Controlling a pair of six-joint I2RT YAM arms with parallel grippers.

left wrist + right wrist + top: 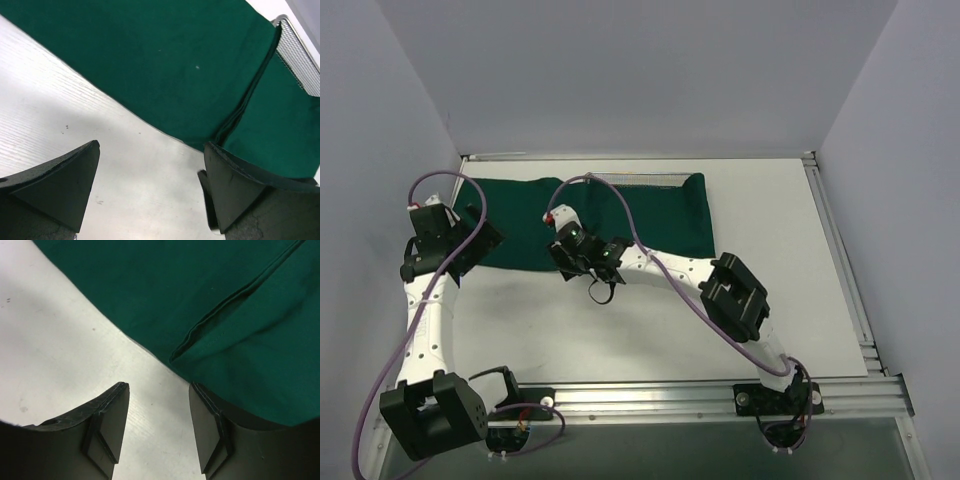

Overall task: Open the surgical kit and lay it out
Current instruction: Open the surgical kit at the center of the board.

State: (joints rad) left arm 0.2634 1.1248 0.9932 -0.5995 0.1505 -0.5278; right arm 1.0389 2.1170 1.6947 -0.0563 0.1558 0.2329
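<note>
The surgical kit's dark green drape [650,215] lies partly unfolded across the far side of the table, with the silver wire-mesh tray's rim [638,179] showing at its far edge. The tray also shows in the left wrist view [300,55]. No instruments show. My left gripper [475,228] is open and empty at the drape's left near edge, over bare table [152,145]. My right gripper [572,262] is open and empty at the drape's near edge [158,385], its right finger [207,425] next to a folded hem [210,325].
The white table [650,330] is bounded by a metal rail [845,270] on the right and another rail [650,400] in front. Grey walls enclose the back and sides. A purple cable [620,205] arcs over the drape.
</note>
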